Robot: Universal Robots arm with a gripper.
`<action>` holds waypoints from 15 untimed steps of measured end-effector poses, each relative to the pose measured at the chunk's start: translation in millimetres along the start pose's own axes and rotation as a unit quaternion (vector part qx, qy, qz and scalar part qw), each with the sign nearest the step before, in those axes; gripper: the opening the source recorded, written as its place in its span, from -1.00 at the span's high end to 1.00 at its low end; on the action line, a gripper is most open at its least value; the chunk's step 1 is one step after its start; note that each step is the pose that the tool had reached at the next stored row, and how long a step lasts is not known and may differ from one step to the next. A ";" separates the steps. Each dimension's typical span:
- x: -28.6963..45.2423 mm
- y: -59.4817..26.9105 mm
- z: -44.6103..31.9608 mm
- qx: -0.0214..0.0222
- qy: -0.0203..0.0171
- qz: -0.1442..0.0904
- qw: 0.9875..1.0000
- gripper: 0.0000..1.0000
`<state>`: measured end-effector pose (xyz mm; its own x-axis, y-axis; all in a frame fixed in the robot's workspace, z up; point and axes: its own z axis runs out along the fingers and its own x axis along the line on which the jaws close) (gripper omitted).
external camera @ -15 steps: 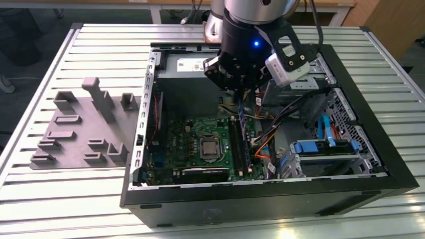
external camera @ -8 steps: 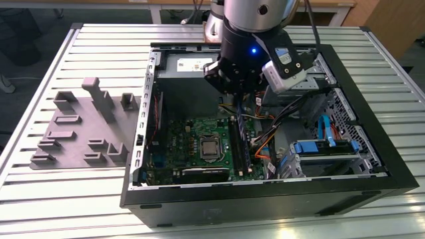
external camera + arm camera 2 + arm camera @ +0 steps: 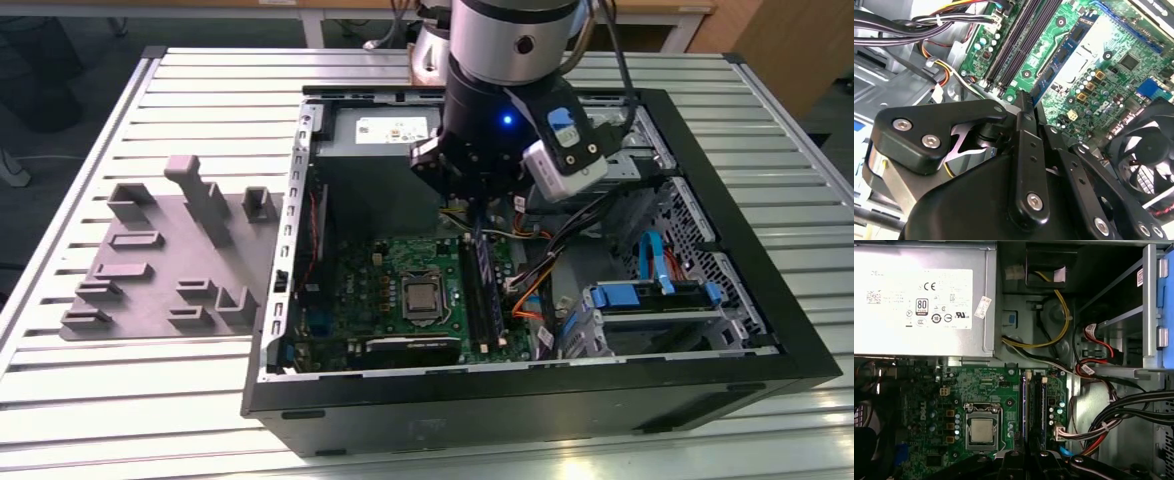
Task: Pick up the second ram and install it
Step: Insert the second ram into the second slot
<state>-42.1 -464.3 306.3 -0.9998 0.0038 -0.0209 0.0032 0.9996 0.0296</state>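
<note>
My gripper (image 3: pixel 470 205) hangs inside the open computer case (image 3: pixel 747 330), above the far end of the motherboard's memory slots (image 3: pixel 483 295). In the second wrist view its black fingers (image 3: pixel 1024 120) are nearly shut with a thin memory stick held between them, the tips (image 3: pixel 1024 97) just short of the slots (image 3: pixel 1016 42). In the first wrist view the gripper (image 3: pixel 1026 456) lines up with the slots (image 3: pixel 1034 405). Thin dark sticks seem to stand in the slots. I cannot tell which is the second ram.
A grey tray (image 3: pixel 160 260) with raised blocks lies on the slatted table at the exterior view's left. Inside the case are the power supply (image 3: pixel 919 295), processor socket (image 3: pixel 981 430), a fan (image 3: pixel 1144 155), cable bundles (image 3: pixel 1114 410) and a blue drive cage (image 3: pixel 654 295).
</note>
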 end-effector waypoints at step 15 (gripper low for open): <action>-4.2 -0.5 10.4 0.000 0.018 0.001 1.000 0.72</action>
<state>-37.7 -464.5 296.0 -0.9999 0.0042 0.0152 0.0046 0.9995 0.0302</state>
